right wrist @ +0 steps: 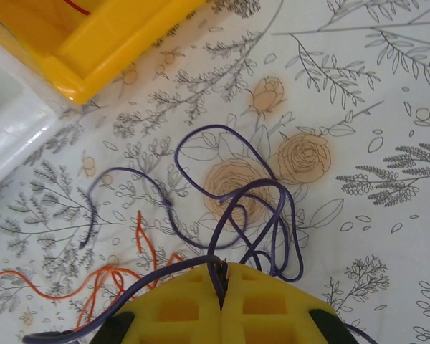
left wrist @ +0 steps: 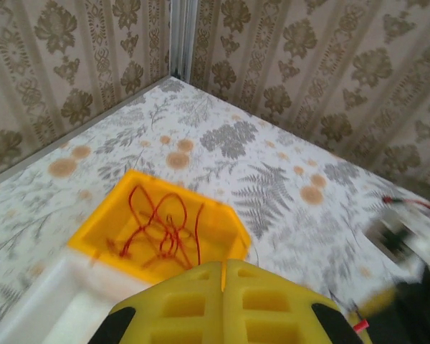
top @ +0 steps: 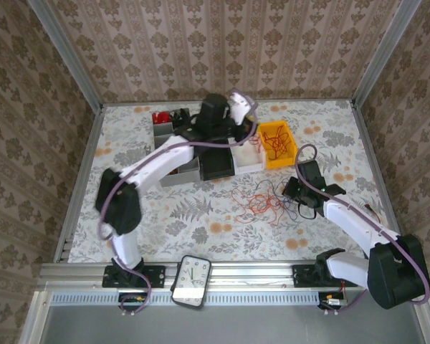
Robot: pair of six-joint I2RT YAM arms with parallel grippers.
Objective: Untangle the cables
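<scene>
Several thin cables (top: 261, 201) lie tangled on the table (top: 165, 215) near the yellow bin (top: 279, 165), one red wire (left wrist: 165, 229) inside it; likely light, limp, springy, best pinched at a free loop; right gripper (right wrist: 222, 276) pinches a dark wire (right wrist: 222, 179); left gripper (left wrist: 222, 269), closed on a red wire, hovers over the bin.

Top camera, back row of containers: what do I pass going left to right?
Grey organizer → black bin → white bin → yellow bin, with red cables inside.
</scene>
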